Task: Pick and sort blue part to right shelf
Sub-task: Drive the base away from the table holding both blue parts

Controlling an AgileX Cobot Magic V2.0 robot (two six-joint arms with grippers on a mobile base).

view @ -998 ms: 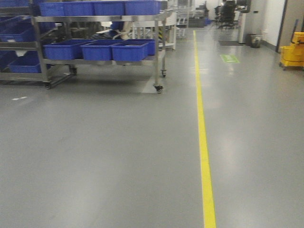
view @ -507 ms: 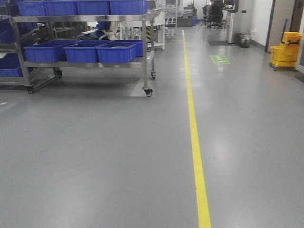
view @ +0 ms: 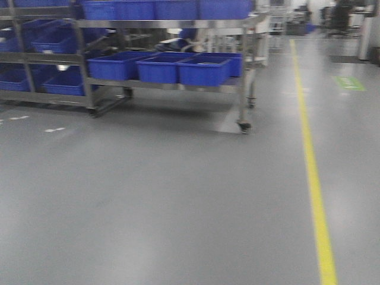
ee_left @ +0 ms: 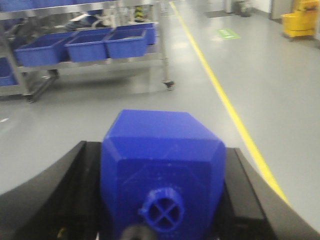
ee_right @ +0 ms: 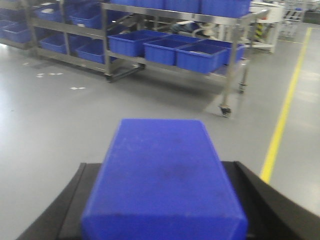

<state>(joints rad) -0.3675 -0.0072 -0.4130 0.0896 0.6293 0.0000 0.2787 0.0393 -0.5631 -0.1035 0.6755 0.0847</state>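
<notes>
**Blue part held, right shelf far ahead-left**

Blue part (ee_left: 162, 165) sits in the left hand (ee_left: 160, 195), black fingers (ee_left: 75, 190) pressed to both its sides, round cross-marked boss facing the camera. The right hand (ee_right: 162, 205) is grasping a plain blue block (ee_right: 162, 175) the same way. Both are carried off the floor (view: 178, 196).

Key relation: the right shelf (view: 178, 24) lies ahead and left of the robot, well apart across bare floor. Its long axis runs across the view, with blue tote bins (view: 205, 70) on the lower level. The yellow line (view: 312, 172) runs on the right.

Neither hand is near the shelf. It looks more centred for the right hand, but I can't tell which is nearer. Likely the base closes in first.
</notes>
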